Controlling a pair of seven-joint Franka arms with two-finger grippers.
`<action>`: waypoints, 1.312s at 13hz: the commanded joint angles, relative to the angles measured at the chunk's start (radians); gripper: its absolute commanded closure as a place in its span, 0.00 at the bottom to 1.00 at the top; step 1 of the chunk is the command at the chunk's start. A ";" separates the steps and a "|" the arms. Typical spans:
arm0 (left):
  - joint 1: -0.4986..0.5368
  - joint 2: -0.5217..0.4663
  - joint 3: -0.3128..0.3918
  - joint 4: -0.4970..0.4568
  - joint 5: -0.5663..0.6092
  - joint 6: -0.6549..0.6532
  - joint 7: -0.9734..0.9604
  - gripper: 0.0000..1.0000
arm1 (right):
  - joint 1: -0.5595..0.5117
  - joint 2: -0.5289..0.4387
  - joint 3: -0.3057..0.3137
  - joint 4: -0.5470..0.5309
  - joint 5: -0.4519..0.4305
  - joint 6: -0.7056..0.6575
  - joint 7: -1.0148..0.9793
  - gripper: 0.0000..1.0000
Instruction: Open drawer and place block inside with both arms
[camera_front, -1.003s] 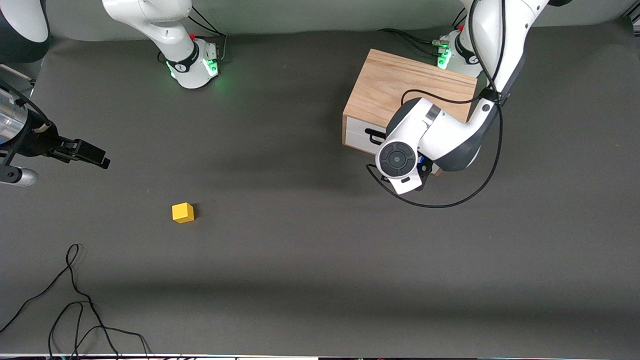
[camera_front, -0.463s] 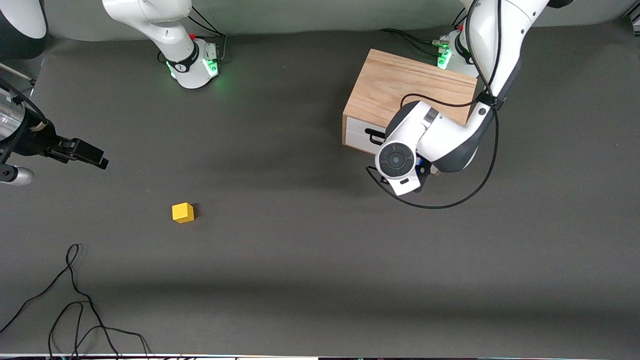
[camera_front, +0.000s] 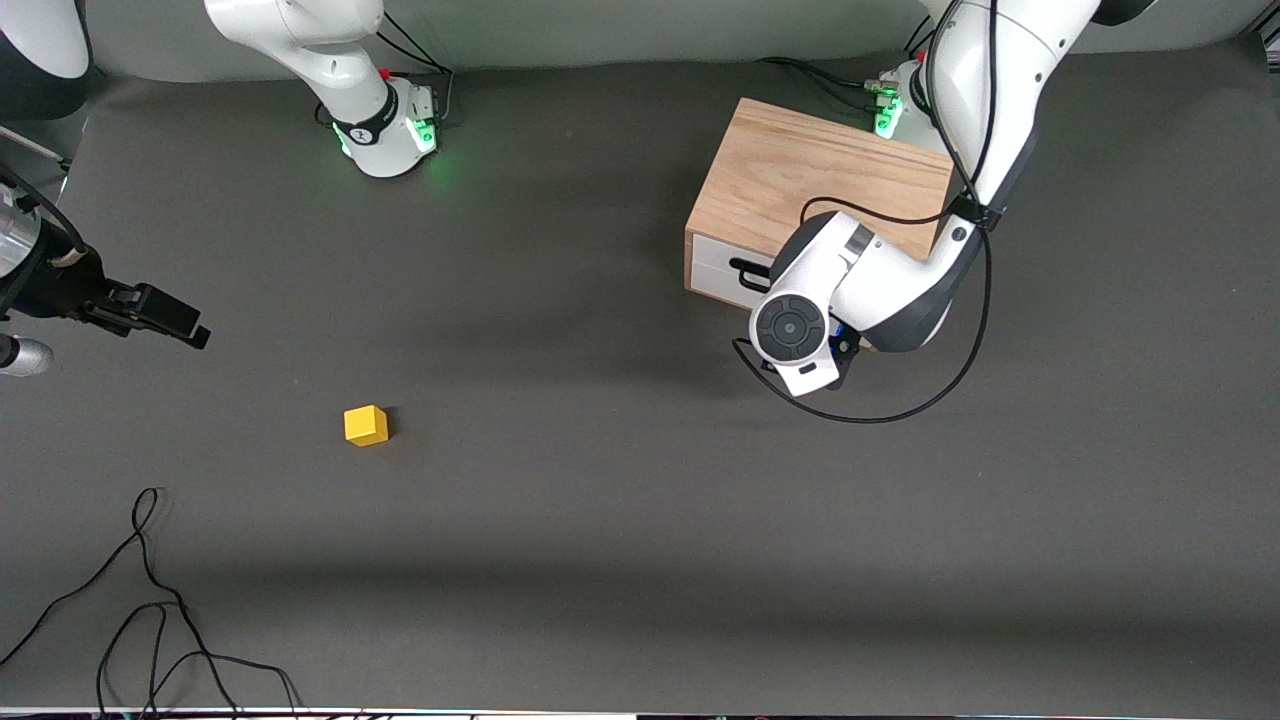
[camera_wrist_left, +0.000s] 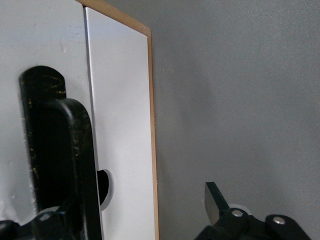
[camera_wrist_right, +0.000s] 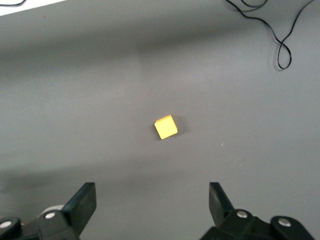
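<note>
Two things need your hold, and they should handle very differently. The block (camera_front: 366, 425) looks light, rigid and flat-faced, so pinch it across two parallel faces; it sits on the table well apart from the right gripper (camera_wrist_right: 152, 205), ahead of the spread fingers and between their lines in the right wrist view. The drawer (camera_front: 725, 268) is shut in its box (camera_front: 800, 180), and I'd expect it to slide stiffly rather than lift; take it by the handle (camera_wrist_left: 62, 150), a hard black loop that should not give.

Your left gripper (camera_wrist_left: 135, 212) is right at the drawer front, fingers apart, with one finger (camera_wrist_left: 65, 215) against or just beside the handle and the other finger (camera_wrist_left: 216, 202) out past the box edge over the table. Whether it truly touches the handle I can't tell. The left arm folds down steeply in front of the box. The right arm waits out toward its end of the table, gripper wide open and empty, aimed toward the block.
</note>
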 joint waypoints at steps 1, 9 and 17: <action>-0.006 0.002 0.008 0.022 0.020 0.017 -0.022 0.00 | 0.004 0.002 0.001 0.009 0.011 0.007 0.024 0.00; -0.005 0.007 0.011 0.039 0.023 0.106 -0.022 0.00 | 0.006 -0.001 0.007 0.009 0.011 0.007 0.023 0.00; -0.008 0.091 0.011 0.177 0.037 0.123 -0.015 0.00 | 0.009 -0.009 0.007 0.007 0.010 -0.008 0.010 0.00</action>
